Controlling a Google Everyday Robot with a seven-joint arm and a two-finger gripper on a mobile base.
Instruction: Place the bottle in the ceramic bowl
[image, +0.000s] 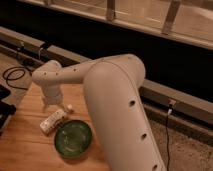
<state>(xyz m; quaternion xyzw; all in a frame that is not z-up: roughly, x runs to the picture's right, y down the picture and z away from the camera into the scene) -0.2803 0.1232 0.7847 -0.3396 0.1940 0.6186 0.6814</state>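
The small white bottle (54, 120) lies on its side on the wooden table (25, 145), its cap end toward the upper right. The green ceramic bowl (73, 138) sits just right of and below it, almost touching. My gripper (50, 105) hangs from the white arm directly above the bottle's upper end, close to it.
The big white arm (117, 100) fills the middle and right of the view. A black cable (12, 77) coils on the floor at the left. A dark object (4, 107) sits at the table's left edge. A metal rail (165, 95) runs behind.
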